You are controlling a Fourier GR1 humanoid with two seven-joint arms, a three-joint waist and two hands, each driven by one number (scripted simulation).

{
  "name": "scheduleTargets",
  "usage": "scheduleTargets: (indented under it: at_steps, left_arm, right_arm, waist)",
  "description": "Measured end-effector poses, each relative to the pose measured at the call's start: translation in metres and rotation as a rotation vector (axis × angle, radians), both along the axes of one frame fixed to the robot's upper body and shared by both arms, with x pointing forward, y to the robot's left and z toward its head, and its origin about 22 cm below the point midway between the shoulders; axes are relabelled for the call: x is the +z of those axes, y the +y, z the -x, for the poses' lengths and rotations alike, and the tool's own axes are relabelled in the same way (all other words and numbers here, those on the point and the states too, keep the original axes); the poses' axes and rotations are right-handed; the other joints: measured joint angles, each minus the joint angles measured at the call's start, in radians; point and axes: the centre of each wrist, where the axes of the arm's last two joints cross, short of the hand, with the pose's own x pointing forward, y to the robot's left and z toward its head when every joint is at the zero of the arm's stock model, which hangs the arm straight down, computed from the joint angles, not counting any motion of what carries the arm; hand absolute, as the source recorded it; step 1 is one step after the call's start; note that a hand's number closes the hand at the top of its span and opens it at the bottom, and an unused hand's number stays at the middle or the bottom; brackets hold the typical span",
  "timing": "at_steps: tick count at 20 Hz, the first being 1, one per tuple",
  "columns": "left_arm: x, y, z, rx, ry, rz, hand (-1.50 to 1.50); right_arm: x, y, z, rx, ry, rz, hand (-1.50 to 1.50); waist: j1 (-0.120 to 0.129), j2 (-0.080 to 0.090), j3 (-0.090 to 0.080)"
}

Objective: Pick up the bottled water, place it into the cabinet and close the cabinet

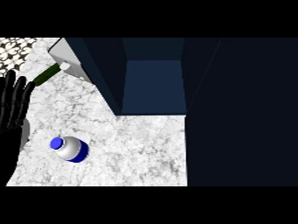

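The bottled water point(70, 149), silver-grey with a blue cap and blue band, stands upright on the white marble counter point(138, 148) at the lower left. My left hand point(6, 111) rests at the left edge, fingers straight and pointing up, a short way left of the bottle and not touching it. The dark blue cabinet point(154, 78) stands open at the top centre, its interior shelf showing. Its door point(66, 59) hangs open to the left. My right hand does not show.
A large dark blue panel point(251, 113) fills the right side of the view. A patterned black-and-white surface point(6, 52) lies at the upper left beyond the counter. Bare marble lies between the bottle and the cabinet opening.
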Motion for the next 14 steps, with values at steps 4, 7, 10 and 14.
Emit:
scheduleTargets:
  at_steps: [4,7,10,14]
  left_arm:
    - [0.004,0.000,0.011,-0.178,0.001,0.019,-1.50]
    - [-0.003,-0.006,0.021,-0.383,0.062,0.063,-1.50]
    - [-0.015,-0.010,0.035,-0.538,0.205,0.128,-1.50]
    - [-0.006,0.005,0.060,-0.647,0.299,0.178,-1.50]
  right_arm:
    - [0.001,0.000,0.012,0.001,0.013,0.000,-1.50]
    - [-0.004,0.001,0.019,0.045,0.062,-0.021,-1.50]
    - [-0.008,0.009,0.028,0.142,0.141,-0.076,-1.50]
    - [-0.003,0.002,0.050,0.204,0.188,-0.111,-1.50]
  waist:
    - [0.003,0.005,-0.005]
    - [0.004,0.007,-0.006]
    - [0.008,0.007,-0.007]
    - [0.009,0.006,-0.007]
